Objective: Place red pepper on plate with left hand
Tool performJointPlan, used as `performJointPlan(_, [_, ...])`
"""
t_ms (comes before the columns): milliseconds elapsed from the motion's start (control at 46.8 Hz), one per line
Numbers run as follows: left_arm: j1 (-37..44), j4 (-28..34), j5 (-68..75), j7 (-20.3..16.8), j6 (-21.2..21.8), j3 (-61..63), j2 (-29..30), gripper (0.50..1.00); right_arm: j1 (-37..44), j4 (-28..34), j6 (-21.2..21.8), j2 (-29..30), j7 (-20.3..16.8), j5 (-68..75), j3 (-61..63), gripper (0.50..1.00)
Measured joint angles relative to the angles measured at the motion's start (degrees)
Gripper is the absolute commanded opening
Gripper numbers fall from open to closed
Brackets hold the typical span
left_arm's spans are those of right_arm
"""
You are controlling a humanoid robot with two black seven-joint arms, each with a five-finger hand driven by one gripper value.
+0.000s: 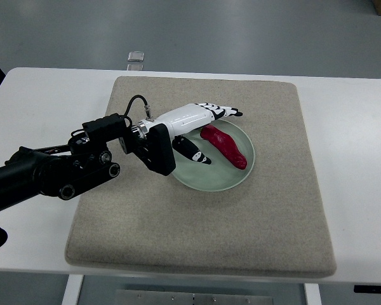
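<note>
As seen from the top view, my left robot hand (200, 130), a white shell with black-tipped fingers on a black arm entering from the picture's left edge, is extended over the far-left part of the round pale-green glass plate (241, 175). Its fingers are spread and relaxed, holding nothing: the upper fingers (225, 111) reach past the plate's far rim, and the thumb (193, 152) points across the plate's interior. I record the long glossy red pepper (225, 146) lying flat on the plate, running diagonally from the upper left toward the lower right, with its lower end near the right rim. The pepper sits between the upper fingers and the thumb, just beside them; I cannot tell whether any finger touches it. The plate rests on a square beige felt mat (241, 241), which lies on the white bench (362, 159).
</note>
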Motion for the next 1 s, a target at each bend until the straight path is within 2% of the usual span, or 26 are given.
performJointPlan(470, [0.27, 0.1, -49.13, 0.02, 8.8, -6.2, 0.18, 0.992, 0.05, 0.0, 0.0, 0.0, 0.0, 0.01, -0.01, 0.928])
performJointPlan(662, [1.9, 3.58, -69.11, 0.08, 9.15, -11.25, 0.51, 0.994, 0.0, 0.0, 0.0, 0.0, 0.0, 0.0, 0.01, 0.928])
performJointPlan(1004, [2.03, 11.63, -84.7, 0.09, 8.07, -15.77, 0.65, 0.999, 0.01, 0.0, 0.0, 0.0, 0.0, 0.0, 0.02, 0.928])
